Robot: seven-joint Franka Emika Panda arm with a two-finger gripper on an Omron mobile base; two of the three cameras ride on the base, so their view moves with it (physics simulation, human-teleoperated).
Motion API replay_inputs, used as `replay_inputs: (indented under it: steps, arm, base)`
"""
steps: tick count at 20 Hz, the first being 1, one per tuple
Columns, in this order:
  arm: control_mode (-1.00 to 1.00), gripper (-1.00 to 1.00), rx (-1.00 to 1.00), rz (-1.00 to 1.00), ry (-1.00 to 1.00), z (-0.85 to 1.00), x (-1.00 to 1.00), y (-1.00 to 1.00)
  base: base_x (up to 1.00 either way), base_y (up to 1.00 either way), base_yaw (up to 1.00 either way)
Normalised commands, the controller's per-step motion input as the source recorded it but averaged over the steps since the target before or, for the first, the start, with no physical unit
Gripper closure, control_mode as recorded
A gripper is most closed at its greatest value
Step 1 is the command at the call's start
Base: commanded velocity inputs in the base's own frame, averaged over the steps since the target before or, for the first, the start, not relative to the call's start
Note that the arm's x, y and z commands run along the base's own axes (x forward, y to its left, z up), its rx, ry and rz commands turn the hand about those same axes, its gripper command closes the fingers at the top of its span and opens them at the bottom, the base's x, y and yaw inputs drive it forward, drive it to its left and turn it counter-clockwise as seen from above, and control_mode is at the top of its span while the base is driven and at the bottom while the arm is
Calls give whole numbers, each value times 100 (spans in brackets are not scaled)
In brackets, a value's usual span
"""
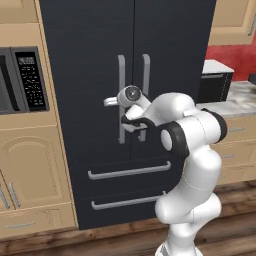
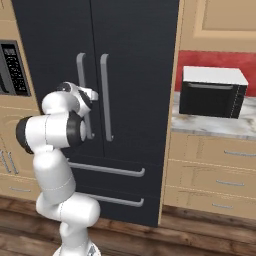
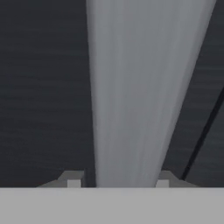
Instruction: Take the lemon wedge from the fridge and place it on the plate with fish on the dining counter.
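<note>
The fridge is tall and black, and both of its doors are closed. My gripper reaches straight at the left door's long grey bar handle, about halfway down it. In the hand view that handle runs up between my two fingertips, and my gripper is still open around it. The lemon wedge is hidden behind the closed doors. The plate with fish and the dining counter are out of view.
The right door's handle runs parallel, close beside the one between my fingertips. Two drawers with bar handles sit below. A built-in microwave is to the left, and a black oven box stands on the marble counter to the right.
</note>
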Motion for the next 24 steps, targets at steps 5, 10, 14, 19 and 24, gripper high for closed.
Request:
replay_inputs:
  steps: [5,10,14,19,24]
  arm:
    - [-100,100,0,0,-2,4,-34,26]
    - [-100,100,-3,0,-20,46,-73,70]
    - [-100,100,-10,0,-24,78,-84,96]
    - [-100,100,-15,-1,-21,94,-96,100]
    - [-100,100,-15,-3,-18,89,-100,99]
  base:
    - [0,0,0]
    - [0,0,0]
    - [0,0,0]
    - [0,0,0]
    - [0,0,0]
